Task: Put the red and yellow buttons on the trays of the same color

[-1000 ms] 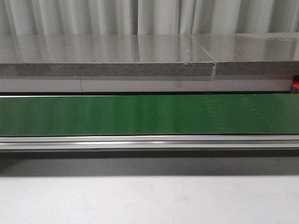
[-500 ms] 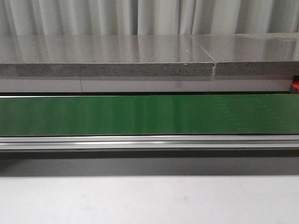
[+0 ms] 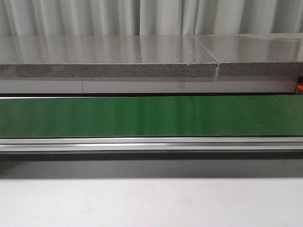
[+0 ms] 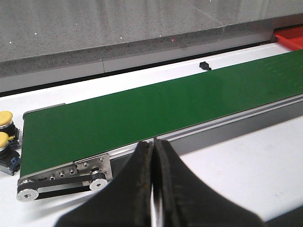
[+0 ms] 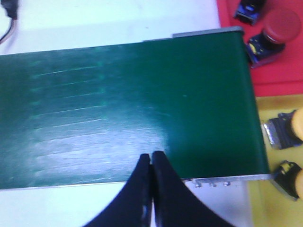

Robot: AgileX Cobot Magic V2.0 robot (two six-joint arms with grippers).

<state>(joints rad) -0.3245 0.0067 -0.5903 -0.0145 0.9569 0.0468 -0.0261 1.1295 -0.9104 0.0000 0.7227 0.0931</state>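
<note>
Left gripper (image 4: 152, 146) jaws closed, empty | yellow buttons (image 4: 6, 127) well aside, past conveyor belt (image 4: 156, 109) end | right gripper (image 5: 150, 158) jaws closed, empty | red button (image 5: 279, 26) on red tray (image 5: 284, 75), far off

Front cam sits low, facing straight across the green conveyor belt (image 3: 151, 116). Both wrist cams look down at it from closer, opposite ends.

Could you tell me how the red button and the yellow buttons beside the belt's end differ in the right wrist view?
The red button has a red cap; the yellow buttons have yellow caps. The red button lies on the red tray, the yellow buttons on the yellow tray. The red cap shows whole; the yellow caps are cut off by the frame. All have dark bases.
</note>
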